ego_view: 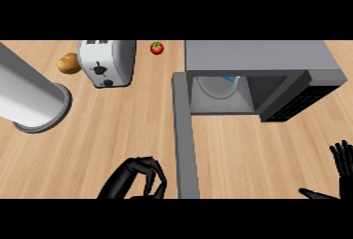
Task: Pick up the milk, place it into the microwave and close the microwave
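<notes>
one view only, from the head, looking steeply down on a light wooden counter (103,130). upper right: grey microwave (258,58), its door (185,140) swung wide open and seen edge-on as a long grey strip running down toward the lower edge. inside the open cavity, on the left, a white and pale blue shape that appears to be the milk (219,86), standing on the cavity floor, touched by neither hand. dark vented panel (298,99) on the microwave's right side, angled toward the viewer.

lower centre, just left of the door's near end: left hand (138,179), black, fingers curled inward and wrapped around nothing, apparently apart from the door, though contact cannot be told for sure. lower right corner: right hand (341,163), at rest near the edge, fingers straight and pointing up, thumb spread out to the left, well apart from the microwave.

upper left: white toaster (108,63) with a brown potato (68,64) just beside its left side. small red tomato (157,47) between toaster and microwave, near the top. far left: large white cylinder (27,95) on a grey round base, leaning across the corner.
</notes>
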Robot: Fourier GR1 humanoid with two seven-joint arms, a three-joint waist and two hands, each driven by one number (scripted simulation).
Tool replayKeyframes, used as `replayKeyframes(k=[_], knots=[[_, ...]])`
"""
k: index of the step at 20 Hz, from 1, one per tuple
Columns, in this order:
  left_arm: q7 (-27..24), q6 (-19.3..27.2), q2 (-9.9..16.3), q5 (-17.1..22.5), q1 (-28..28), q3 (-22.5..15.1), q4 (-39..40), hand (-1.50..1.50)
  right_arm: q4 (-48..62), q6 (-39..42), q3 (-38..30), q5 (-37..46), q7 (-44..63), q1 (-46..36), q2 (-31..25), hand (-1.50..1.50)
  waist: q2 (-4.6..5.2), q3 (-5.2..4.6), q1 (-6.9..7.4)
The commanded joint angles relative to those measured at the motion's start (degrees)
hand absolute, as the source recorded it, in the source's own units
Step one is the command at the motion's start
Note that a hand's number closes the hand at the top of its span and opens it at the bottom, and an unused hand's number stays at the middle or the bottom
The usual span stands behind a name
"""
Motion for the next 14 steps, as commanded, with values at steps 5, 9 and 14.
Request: replayKeyframes(k=[5,9,14], knots=[[9.32,-5.98,-0.38,-4.16,-9.89,-9.15,12.17,1.5,0.24,4.24,0.22,-0.59,-3.4,2.36,-1.13,-1.5,0.12,0.03,-0.72],[12.85,-4.59,-0.39,-1.83,-13.19,-16.24,17.6,1.5,-1.29,5.5,0.13,-1.03,-3.23,2.7,-3.03,-1.5,0.11,0.02,-0.58],[9.07,8.92,-0.39,5.44,-23.1,-28.37,25.72,1.5,-4.9,8.21,0.51,-2.99,0.1,1.34,-5.23,-1.5,0.24,-0.07,-1.57]])
